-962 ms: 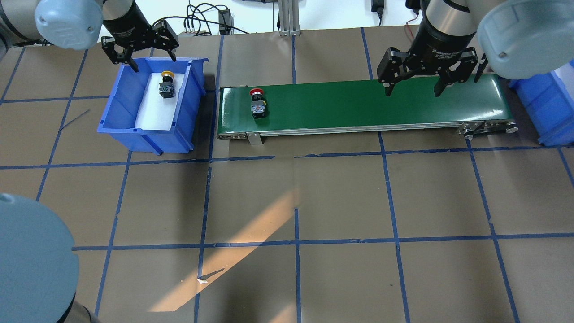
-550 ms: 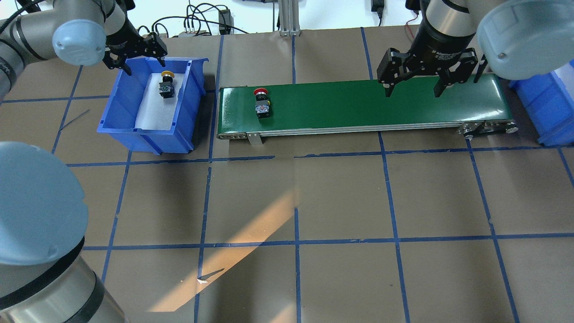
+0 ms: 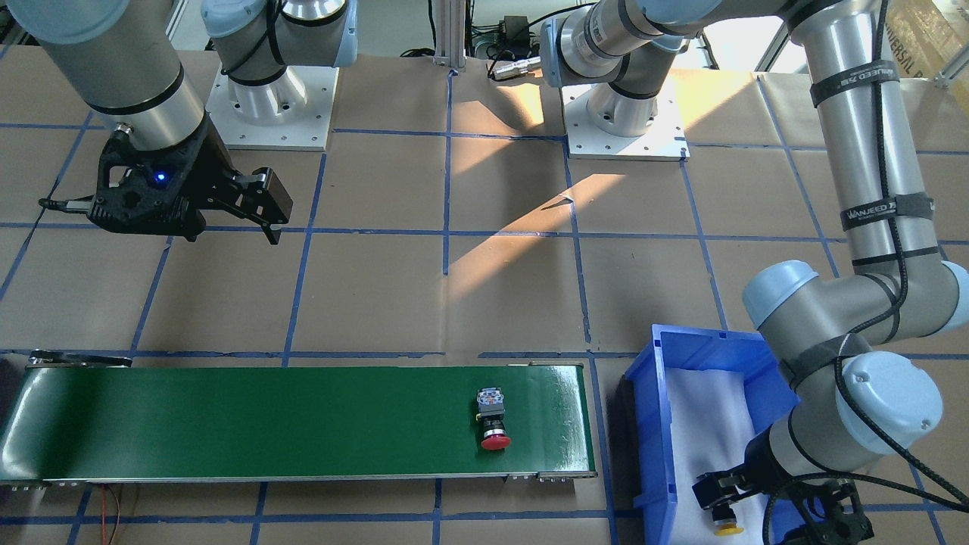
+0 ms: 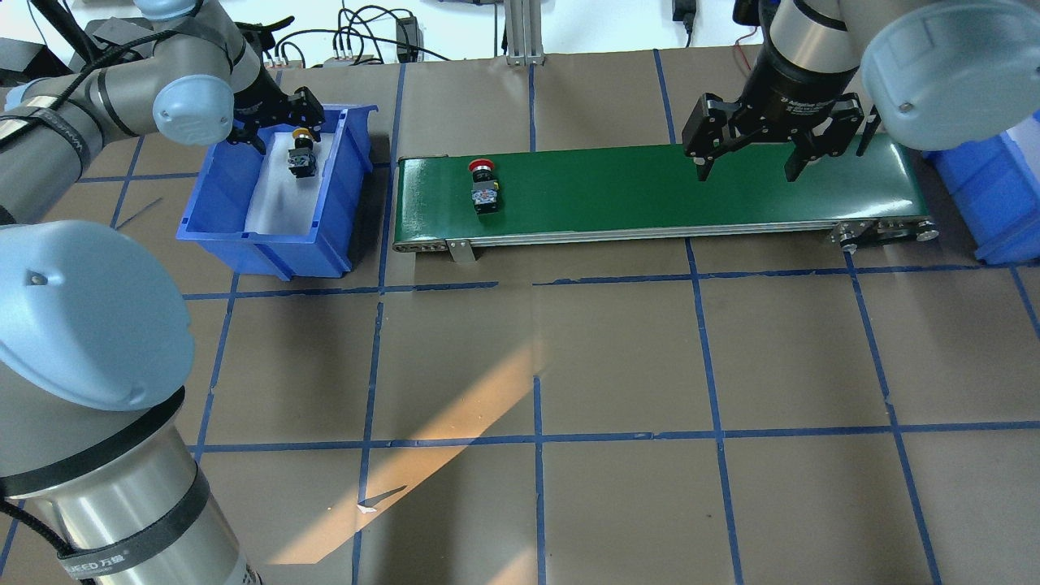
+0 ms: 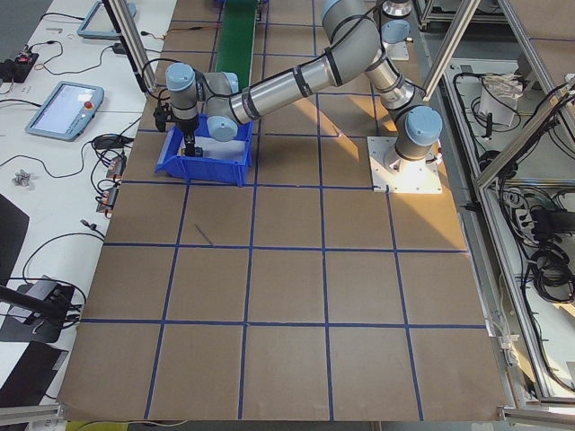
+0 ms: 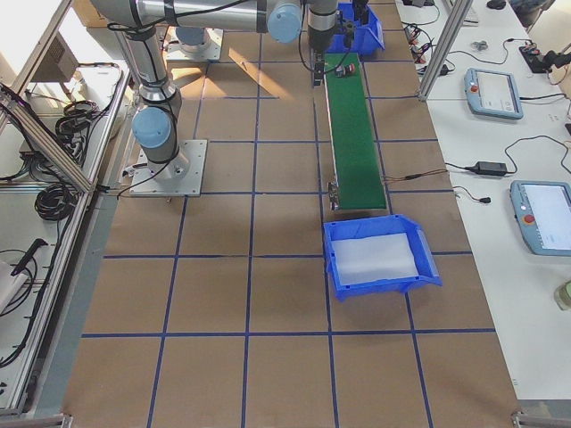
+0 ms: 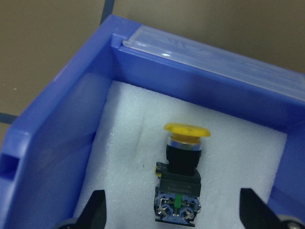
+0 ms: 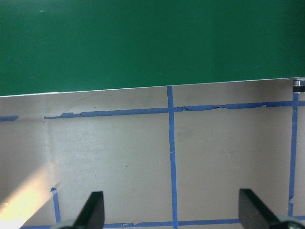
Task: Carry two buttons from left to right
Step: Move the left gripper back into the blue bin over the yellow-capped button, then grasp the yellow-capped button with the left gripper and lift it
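Left arm and right arm: silver-grey tubes, pale blue joint caps; the left carries a black cable under WANJEED-lettered bands; the black right gripper shows a blue light

red button 1 | yellow button 1 | blue bins 2 | conveyor belt 1

light: bright, even | sunlit streak across table | wrist views slightly soft
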Controlling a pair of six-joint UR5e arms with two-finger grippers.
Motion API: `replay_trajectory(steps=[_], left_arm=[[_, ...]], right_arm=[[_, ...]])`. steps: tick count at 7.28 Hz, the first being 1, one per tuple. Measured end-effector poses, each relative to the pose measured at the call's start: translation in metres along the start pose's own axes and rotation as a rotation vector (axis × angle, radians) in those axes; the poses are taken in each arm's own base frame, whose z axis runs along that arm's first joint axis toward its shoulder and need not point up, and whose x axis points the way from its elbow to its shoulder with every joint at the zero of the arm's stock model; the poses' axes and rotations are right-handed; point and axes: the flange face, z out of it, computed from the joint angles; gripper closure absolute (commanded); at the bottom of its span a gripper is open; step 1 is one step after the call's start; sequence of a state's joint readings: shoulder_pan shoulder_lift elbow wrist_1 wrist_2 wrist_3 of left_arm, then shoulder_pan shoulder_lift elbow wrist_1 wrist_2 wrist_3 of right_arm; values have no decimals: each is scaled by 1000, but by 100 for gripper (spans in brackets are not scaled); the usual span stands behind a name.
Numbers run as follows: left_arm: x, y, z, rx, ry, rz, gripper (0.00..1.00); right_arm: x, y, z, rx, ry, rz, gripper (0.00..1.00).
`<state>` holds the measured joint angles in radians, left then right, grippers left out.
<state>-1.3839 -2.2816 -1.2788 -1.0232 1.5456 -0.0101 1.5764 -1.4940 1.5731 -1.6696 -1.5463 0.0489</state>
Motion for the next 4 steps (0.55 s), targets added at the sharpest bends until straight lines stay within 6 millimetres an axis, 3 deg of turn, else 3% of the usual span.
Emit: replay_trajectory(steps=[2, 3, 4], left_arm=[[5, -1, 21, -2, 2, 24, 26], [7, 0, 32, -12, 4, 28, 47], [9, 0, 40, -21, 6, 31, 75]], right_arm=[[0, 0, 0, 1, 0, 0, 0], [0, 0, 0, 2, 0, 0, 0], [0, 0, -1, 2, -1, 0, 0]])
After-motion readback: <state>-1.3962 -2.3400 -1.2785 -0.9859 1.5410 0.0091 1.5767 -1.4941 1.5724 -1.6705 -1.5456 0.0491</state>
